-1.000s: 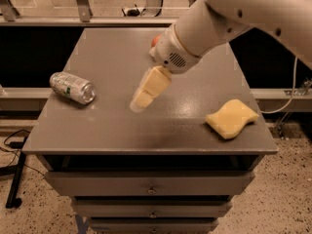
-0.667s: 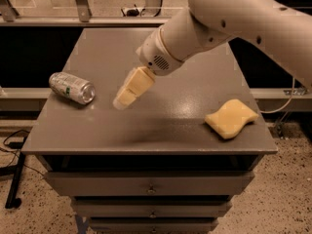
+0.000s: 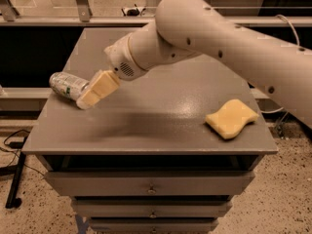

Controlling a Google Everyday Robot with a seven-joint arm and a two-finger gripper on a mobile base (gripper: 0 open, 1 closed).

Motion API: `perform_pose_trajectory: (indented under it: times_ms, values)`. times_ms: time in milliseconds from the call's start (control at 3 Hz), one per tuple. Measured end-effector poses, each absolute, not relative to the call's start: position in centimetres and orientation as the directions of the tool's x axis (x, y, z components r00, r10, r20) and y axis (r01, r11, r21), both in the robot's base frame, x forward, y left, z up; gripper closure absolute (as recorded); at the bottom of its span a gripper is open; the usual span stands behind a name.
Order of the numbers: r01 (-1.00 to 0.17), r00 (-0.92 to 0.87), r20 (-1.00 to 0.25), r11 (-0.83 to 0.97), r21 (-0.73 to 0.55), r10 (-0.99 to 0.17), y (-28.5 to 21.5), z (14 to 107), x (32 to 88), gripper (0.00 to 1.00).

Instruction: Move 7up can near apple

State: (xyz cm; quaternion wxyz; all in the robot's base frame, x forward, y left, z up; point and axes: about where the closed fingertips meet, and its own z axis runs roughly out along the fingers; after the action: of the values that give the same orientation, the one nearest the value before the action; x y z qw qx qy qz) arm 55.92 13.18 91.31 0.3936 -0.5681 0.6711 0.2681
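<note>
The 7up can (image 3: 66, 85) lies on its side near the left edge of the grey tabletop (image 3: 156, 116), silvery with green markings. My gripper (image 3: 90, 97) has its cream fingers right beside the can's right end, overlapping it in view. Whether it touches the can I cannot tell. The apple is hidden behind my arm or out of view.
A yellow wavy-edged sponge (image 3: 231, 117) lies on the right side of the table. My large white arm (image 3: 219, 38) crosses over the back of the table. Drawers (image 3: 151, 186) are below the front edge. A railing and floor lie behind.
My gripper has swung left across the table from near the middle to the can's right end. The can and the sponge have not moved.
</note>
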Motion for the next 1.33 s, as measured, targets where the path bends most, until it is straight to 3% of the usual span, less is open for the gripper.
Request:
perform_pose_trajectory:
  times_ms: [667, 1000, 1333]
  values:
    - [-0.979, -0.035, -0.867, 0.191, -0.07, -0.498, 19.5, 89.1, 56.9, 0.0]
    - [-0.973, -0.06, -0.873, 0.224, -0.057, -0.485, 20.2, 87.7, 58.6, 0.04]
    - [-0.967, -0.081, -0.874, 0.249, -0.047, -0.48, 20.1, 86.5, 59.5, 0.26]
